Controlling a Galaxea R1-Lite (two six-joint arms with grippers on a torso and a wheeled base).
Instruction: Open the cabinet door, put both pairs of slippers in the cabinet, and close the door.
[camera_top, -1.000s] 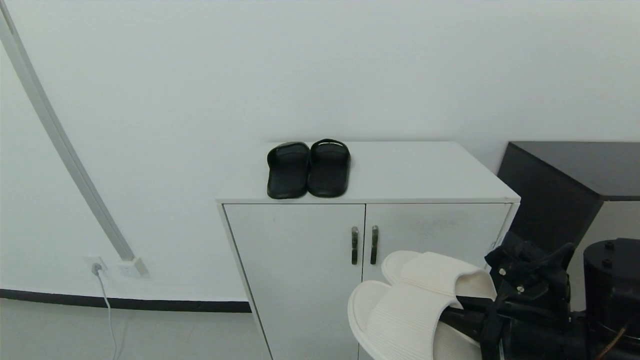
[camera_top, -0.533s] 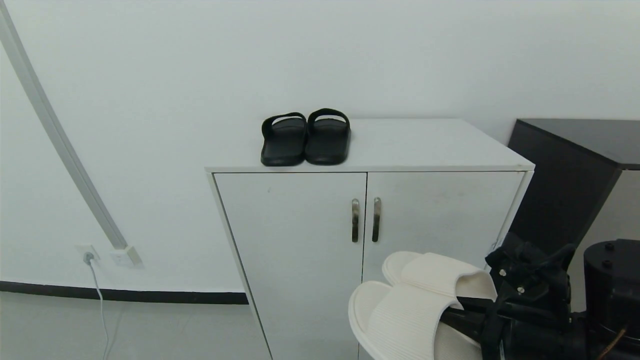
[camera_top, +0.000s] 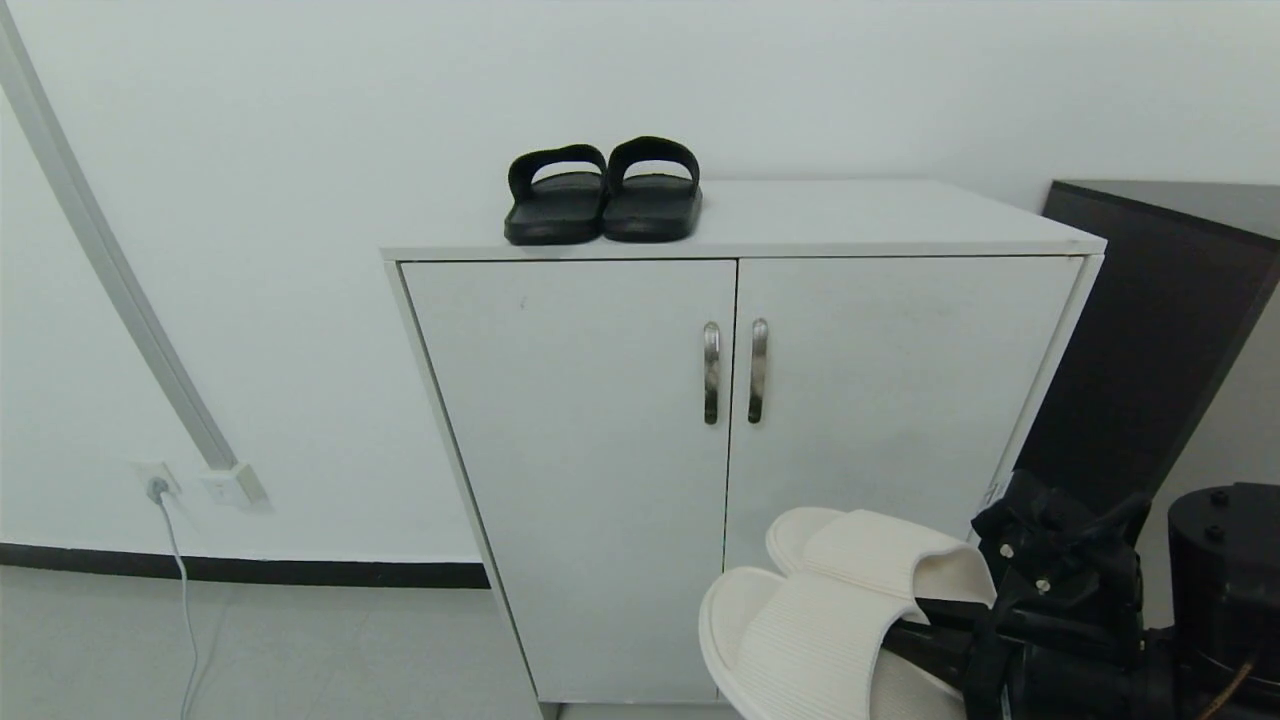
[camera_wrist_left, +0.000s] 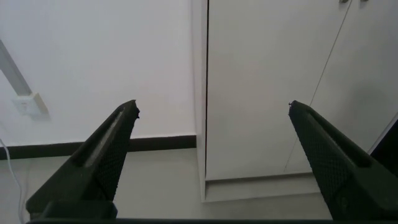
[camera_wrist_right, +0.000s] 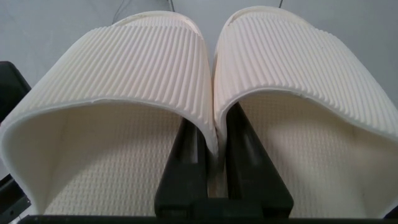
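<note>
Step in hand: opening the cabinet (camera_top: 560, 450), both doors shut; right gripper (camera_wrist_right: 214, 155) clamped on the white slippers (camera_top: 840, 600), low before the right door (camera_top: 900, 380); black slippers (camera_top: 603, 195) on the cabinet top; left gripper (camera_wrist_left: 212, 106) spread and empty; next, it should probably grasp a handle (camera_top: 711, 372) and pull.

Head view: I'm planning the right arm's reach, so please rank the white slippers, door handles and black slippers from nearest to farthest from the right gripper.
1. The white slippers: clamped in the right gripper, low before the cabinet.
2. The door handles: higher, at the cabinet's middle.
3. The black slippers: on the cabinet's top, left part.
</note>
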